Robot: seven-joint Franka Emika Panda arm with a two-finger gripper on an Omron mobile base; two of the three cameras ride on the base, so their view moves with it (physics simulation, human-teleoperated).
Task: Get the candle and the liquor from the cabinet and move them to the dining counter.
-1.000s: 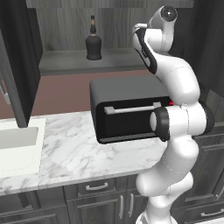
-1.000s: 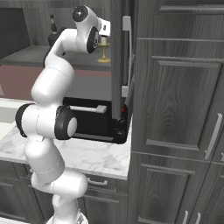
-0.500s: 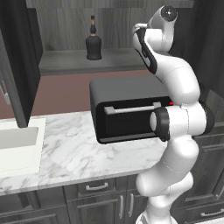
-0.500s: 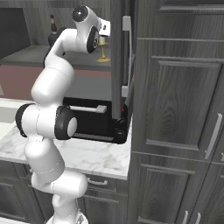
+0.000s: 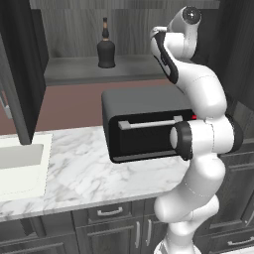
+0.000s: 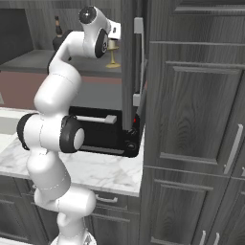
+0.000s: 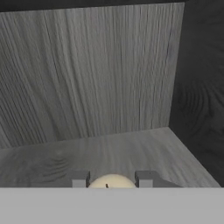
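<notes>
1. Gripper (image 7: pixel 112 180) first, hand view: my two fingers (image 7: pixel 79 179) stand one on each side of the candle (image 7: pixel 112 182), closed in against its cream top so that I have hold of it. Past it lie the grey shelf floor and back wall of the cabinet (image 7: pixel 87 78), with a darker side wall on the right.

2. Left base view: my arm reaches up into the open cabinet (image 5: pixel 74 30). The liquor (image 5: pixel 105 50) stands upright on the shelf, well to the left of my arm. Below the shelf a black oven (image 5: pixel 146 129) sits on the marble worktop (image 5: pixel 79 173), and a sink (image 5: pixel 20 163) lies at the left.

3. Right base view: the candle (image 6: pixel 113 49) shows just beside my wrist, on its gold stick on the shelf. The liquor (image 6: pixel 58 28) peeks out behind my arm at the left. A cabinet door (image 6: pixel 136 57) hangs open at the right.
</notes>
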